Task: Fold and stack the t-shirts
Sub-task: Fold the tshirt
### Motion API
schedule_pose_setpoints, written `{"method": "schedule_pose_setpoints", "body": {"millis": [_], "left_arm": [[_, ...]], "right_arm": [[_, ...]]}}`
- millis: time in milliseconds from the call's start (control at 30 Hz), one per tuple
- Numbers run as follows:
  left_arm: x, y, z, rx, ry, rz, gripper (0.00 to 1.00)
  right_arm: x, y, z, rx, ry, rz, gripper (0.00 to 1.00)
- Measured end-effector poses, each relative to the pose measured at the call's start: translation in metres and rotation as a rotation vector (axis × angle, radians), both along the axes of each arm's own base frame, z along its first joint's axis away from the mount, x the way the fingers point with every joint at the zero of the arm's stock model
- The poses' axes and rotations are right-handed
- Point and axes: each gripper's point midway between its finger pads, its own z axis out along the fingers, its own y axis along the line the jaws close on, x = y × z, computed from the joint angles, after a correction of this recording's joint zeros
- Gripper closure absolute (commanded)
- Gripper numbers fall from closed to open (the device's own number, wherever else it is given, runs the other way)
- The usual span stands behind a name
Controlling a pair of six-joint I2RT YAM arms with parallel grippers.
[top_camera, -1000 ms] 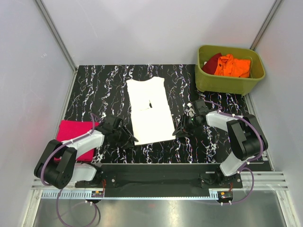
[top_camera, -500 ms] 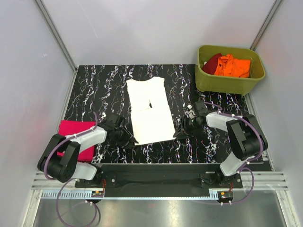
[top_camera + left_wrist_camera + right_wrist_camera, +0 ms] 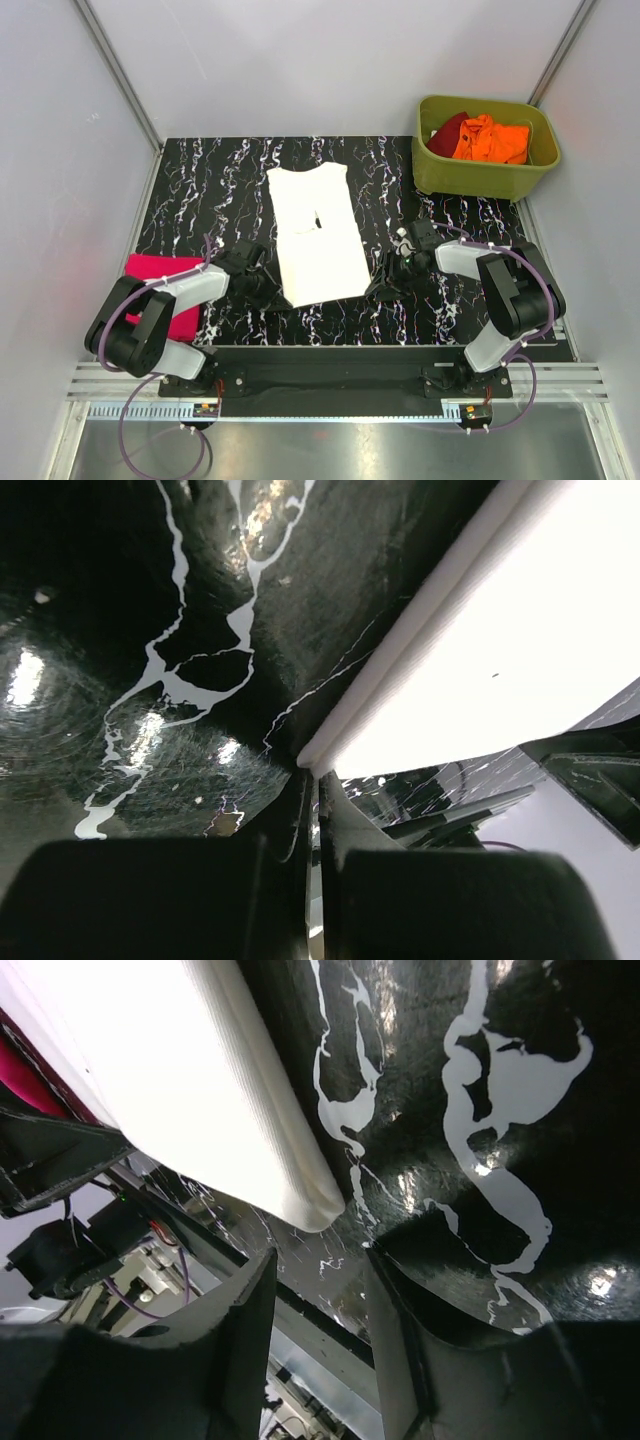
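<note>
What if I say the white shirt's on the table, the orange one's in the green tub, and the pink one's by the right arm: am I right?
Not quite. The top external view shows the pink shirt beside the left arm, not the right. The rest is right.

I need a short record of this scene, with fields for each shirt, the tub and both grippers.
white t-shirt: flat in the middle of the table, sides folded in
pink t-shirt: at the table's near left edge
olive-green tub: far right corner, holds an orange t-shirt and a dark red t-shirt
left gripper: fingers nearly together at white shirt's near left corner
right gripper: fingers open, just short of its near right corner
</note>
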Motion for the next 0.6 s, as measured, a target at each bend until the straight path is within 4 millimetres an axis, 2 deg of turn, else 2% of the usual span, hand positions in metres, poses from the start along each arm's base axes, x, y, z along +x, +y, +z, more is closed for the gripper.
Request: {"method": "schedule_pose_setpoints", "body": {"millis": [400,600], "left_arm": [[0.000,0.002,0.000,0.010,-0.023,-0.015,1.00],[0.000,0.003,0.000,0.008,-0.031,-0.013,1.00]], "right_arm": [[0.012,0.011,-0.002,0.044,0.047,-0.078,0.56],[0.015,0.012,-0.007,0.044,0.068,-0.100,0.73]]}}
